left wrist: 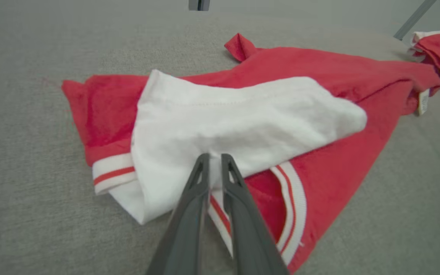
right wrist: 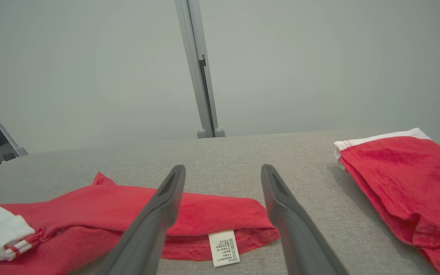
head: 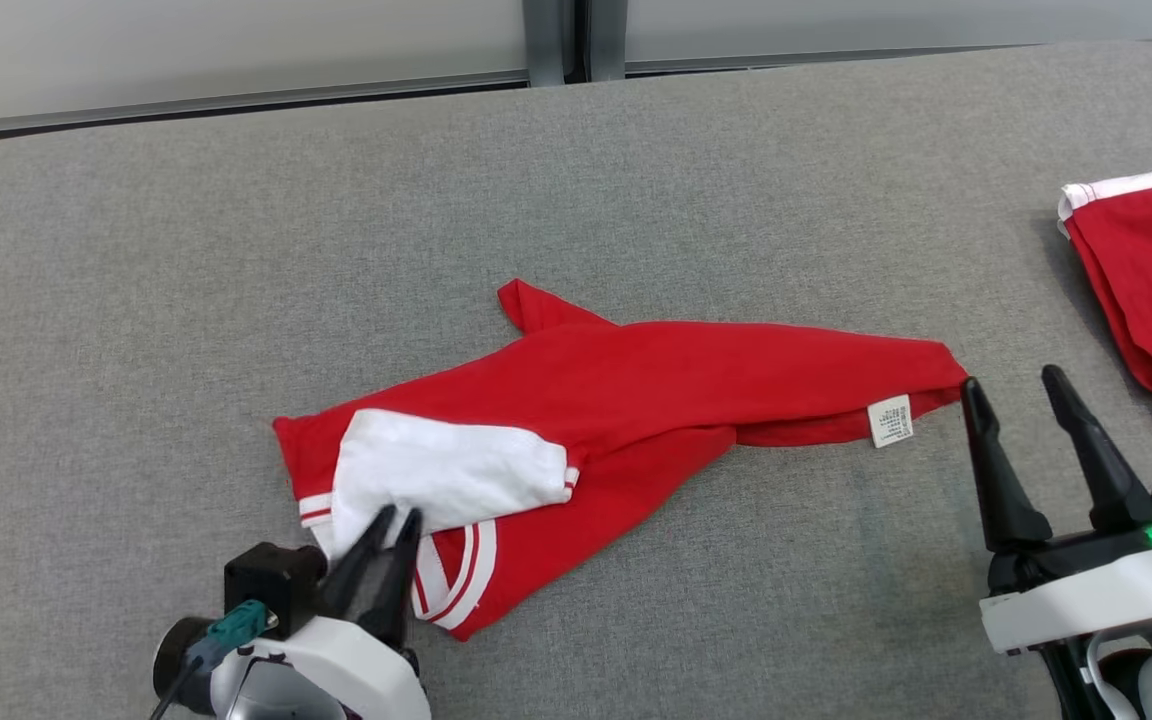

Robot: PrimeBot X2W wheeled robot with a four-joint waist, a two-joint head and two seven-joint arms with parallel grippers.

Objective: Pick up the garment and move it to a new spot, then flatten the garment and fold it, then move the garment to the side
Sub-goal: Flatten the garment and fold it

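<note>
The garment [head: 636,380] is a red shirt with white, red-striped trim, lying crumpled and stretched across the grey table. Its white sleeve [left wrist: 243,114] is folded over the left end. My left gripper [head: 396,517] rests at that sleeve's near edge. In the left wrist view its fingers [left wrist: 215,156] stand almost together, opening over the white cloth and holding nothing. My right gripper [head: 1011,380] is open just right of the garment's right tip, beside the white label [head: 890,420]. The right wrist view shows those fingers [right wrist: 224,168] wide apart over the label [right wrist: 224,247], holding nothing.
A second red garment [head: 1151,280] with a white edge lies folded at the table's right side, near my right arm. The grey table [head: 236,200] stretches bare behind and left of the shirt. A wall with a grey post [right wrist: 201,76] stands beyond the far edge.
</note>
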